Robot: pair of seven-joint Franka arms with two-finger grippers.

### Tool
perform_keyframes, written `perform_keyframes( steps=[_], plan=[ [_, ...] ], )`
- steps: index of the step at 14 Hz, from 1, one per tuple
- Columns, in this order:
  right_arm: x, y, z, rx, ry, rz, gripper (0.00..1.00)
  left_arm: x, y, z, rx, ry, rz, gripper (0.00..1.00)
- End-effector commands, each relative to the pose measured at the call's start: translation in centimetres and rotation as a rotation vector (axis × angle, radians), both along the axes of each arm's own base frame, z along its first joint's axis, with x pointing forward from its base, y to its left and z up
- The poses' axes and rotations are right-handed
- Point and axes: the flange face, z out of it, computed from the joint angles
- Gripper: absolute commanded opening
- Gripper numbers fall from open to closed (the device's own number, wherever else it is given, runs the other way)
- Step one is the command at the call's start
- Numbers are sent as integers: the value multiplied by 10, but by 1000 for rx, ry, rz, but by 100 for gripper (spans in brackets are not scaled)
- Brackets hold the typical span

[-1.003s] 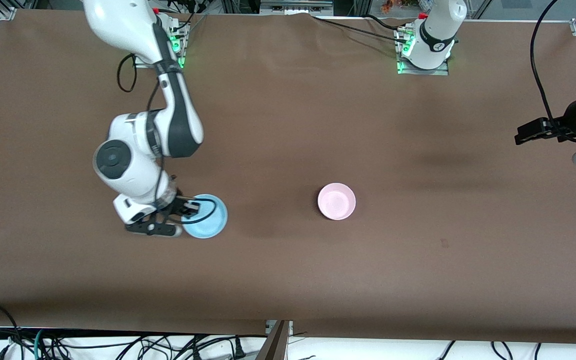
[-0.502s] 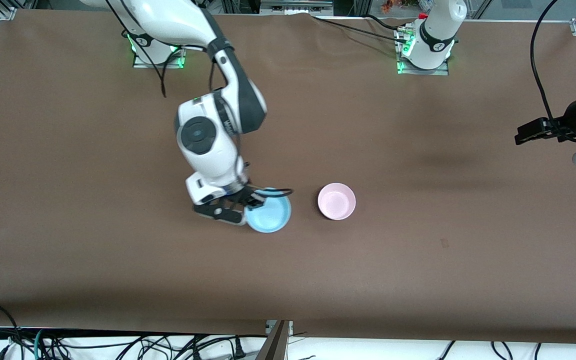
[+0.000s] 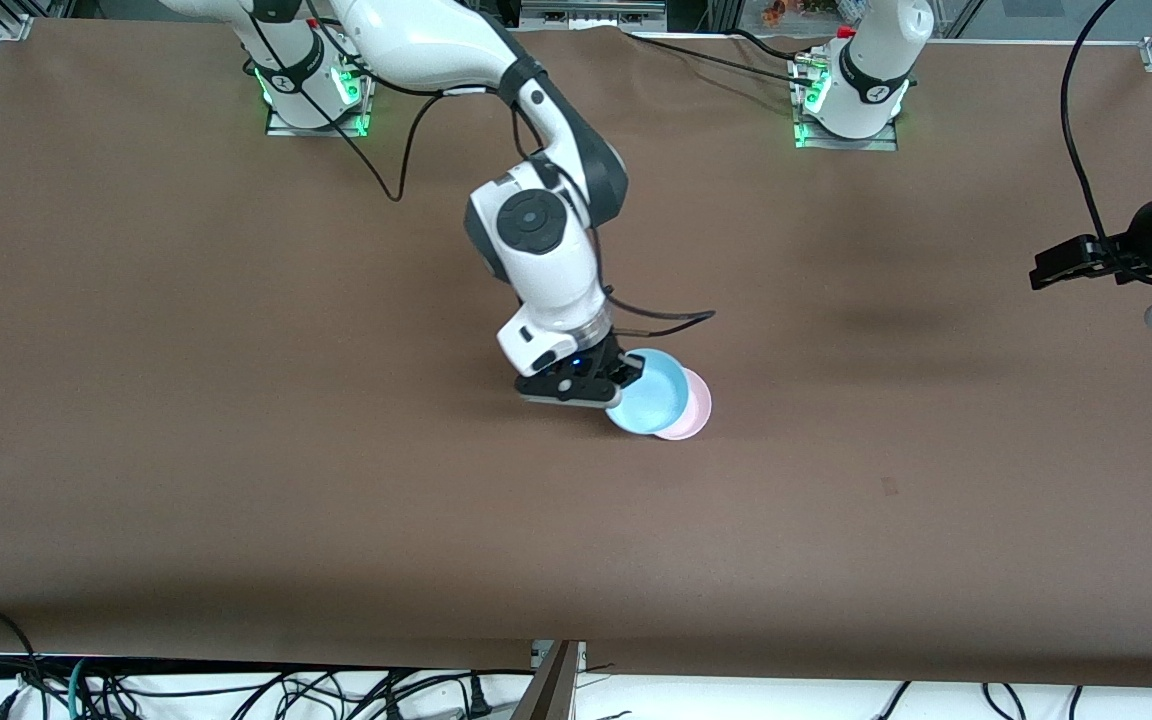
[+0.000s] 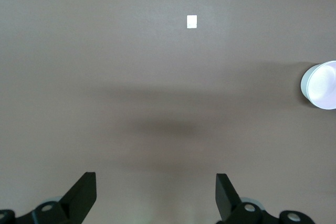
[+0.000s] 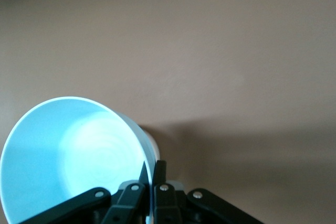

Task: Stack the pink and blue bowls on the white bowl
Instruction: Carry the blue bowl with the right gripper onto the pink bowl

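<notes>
1. the right gripper (image 3: pixel 624 383) is clamped on the rim of the blue bowl (image 3: pixel 648 391) and holds it in the air, partly over the pink bowl (image 3: pixel 693 412), which sits mid-table.
2. the blue bowl is offset toward the right arm's end of the table; released here, it would likely land on the pink rim, tip and slide off.
3. the thin-rim pinch (image 5: pixel 149 182) leaves the bowl tilted; a fast stop may swing it or let it slip.
4. whether a white bowl is under the pink one cannot be made out, so the stack base is unconfirmed.
5. the left gripper (image 4: pixel 156 195) waits over bare table (image 3: pixel 136 400) at the left arm's end, fingers spread wide, holding nothing.
</notes>
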Motion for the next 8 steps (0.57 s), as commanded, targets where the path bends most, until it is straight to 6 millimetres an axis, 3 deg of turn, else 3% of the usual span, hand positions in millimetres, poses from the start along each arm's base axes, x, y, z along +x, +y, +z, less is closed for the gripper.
perform_keyframes(
  steps=[1,4,8],
  plan=[
    [-14,24,-19,-11,-23,17,0,2,0,5,-17,7,-2,100],
    [-19,35,-51,-7,-63,31,0,2,0,5,-17,7,-2,100],
    [-19,38,-61,4,-89,31,0,2,0,5,-17,7,-2,100]
  ],
)
